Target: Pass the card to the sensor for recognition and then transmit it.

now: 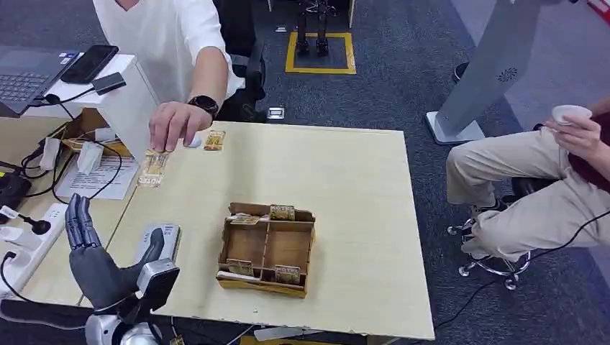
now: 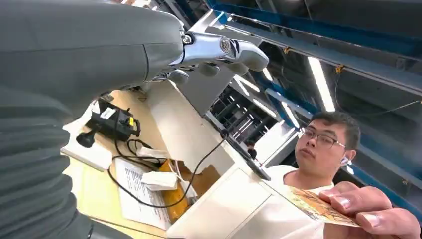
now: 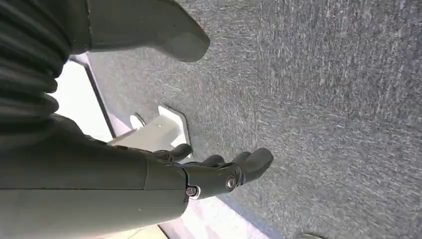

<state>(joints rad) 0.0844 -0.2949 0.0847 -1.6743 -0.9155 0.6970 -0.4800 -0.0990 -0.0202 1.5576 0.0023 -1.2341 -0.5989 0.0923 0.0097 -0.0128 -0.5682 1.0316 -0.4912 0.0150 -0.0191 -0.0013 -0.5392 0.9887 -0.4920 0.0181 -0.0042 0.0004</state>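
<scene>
Bright, even light — ceiling strips (image 2: 321, 82) glare.

Little legible print on the worktop

"NOTES" reads along the lower edge of the card (image 1: 152, 171) held up in a person's hand (image 1: 173, 125); similar lettering on a card (image 1: 287, 274) standing at the near wall of the cardboard box (image 1: 266, 249) is too small to make out.

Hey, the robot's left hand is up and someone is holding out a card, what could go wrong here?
The left hand is open and the person's hand holds the card by an edge, so a mistimed grip could drop it. Cables lie beside the raised arm and might snag.
</scene>
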